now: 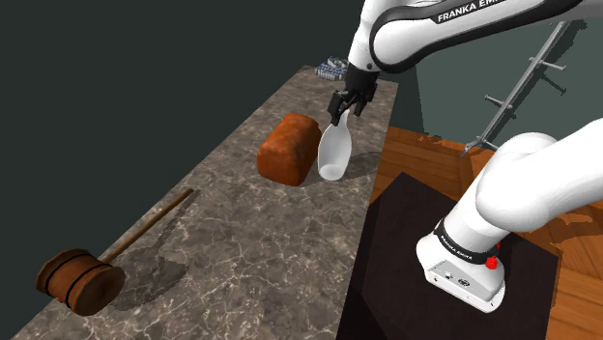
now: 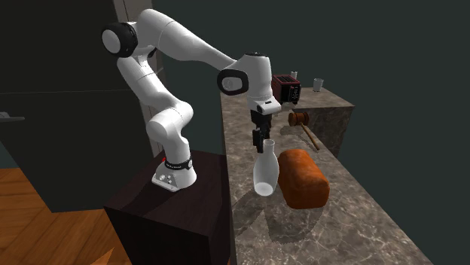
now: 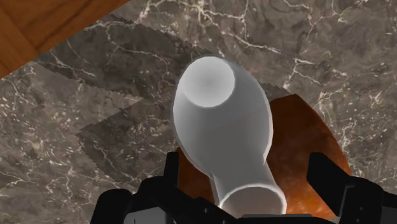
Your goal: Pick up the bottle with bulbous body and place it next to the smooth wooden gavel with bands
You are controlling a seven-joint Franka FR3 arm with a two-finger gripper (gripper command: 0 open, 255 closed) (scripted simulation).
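You see the gripper point(image 1: 345, 108) open around the neck of the white bottle point(image 1: 334, 153). The black fingers point(image 3: 170, 181) stand on both sides of the neck in the wrist view. The bottle stands upright with its round bottom down on the marble counter point(image 1: 242, 241). Its shadow falls on the stone under it.

In the shoulder view, the brown loaf point(image 1: 288, 148) lies just beside the bottle, at 9 o'clock from it. The wooden gavel point(image 1: 79, 280) is well apart, at about 8 o'clock from the bottle, near the counter's close end. Its banded head lies on its side and its handle points to 2 o'clock.

In the second exterior view, you find the gripper point(image 2: 261, 139) above the bottle point(image 2: 265, 173), and the loaf point(image 2: 303, 178) at 3 o'clock from the bottle. The gavel point(image 2: 300, 119) lies at 1 o'clock, further along the counter point(image 2: 339, 226). Behind it stand a dark red box point(image 2: 286, 89) and a small glass point(image 2: 318, 83).
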